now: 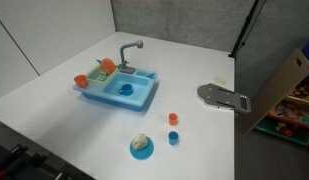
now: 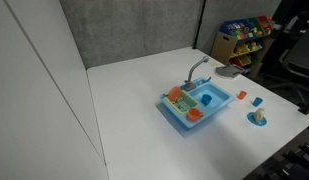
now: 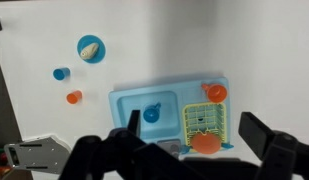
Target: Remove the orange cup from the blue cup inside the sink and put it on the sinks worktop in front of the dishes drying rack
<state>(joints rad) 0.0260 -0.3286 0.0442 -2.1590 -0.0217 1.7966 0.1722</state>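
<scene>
I am hovering high over the toy sink point(image 3: 116, 108) with my claw point(image 3: 189, 150) spread wide and carrying nothing, its dark fingers framing the lower edge of the wrist view. The orange cup point(image 3: 215, 92) is lying well below me and a little beyond my fingertips. It is not inside the blue cup point(image 3: 151, 115), which is standing alone in the basin beneath me. Instead it is resting on the sinks worktop point(image 3: 189, 90) at the front corner of the dishes drying rack point(image 3: 202, 120), just beside it, and it is also showing there in an exterior view point(image 2: 194, 115). A wider orange round dish point(image 3: 205, 143) is sitting at the rack's other side, closer under my fingers, and I am taking care not to confuse the two. Judging by this, the placing is looking done. If I am to take the cup again, I am expecting it to be very light, stiff, smooth plastic that skids or tips easily. I am therefore planning to come straight down and pinch gently across its round wall near the rim.
</scene>
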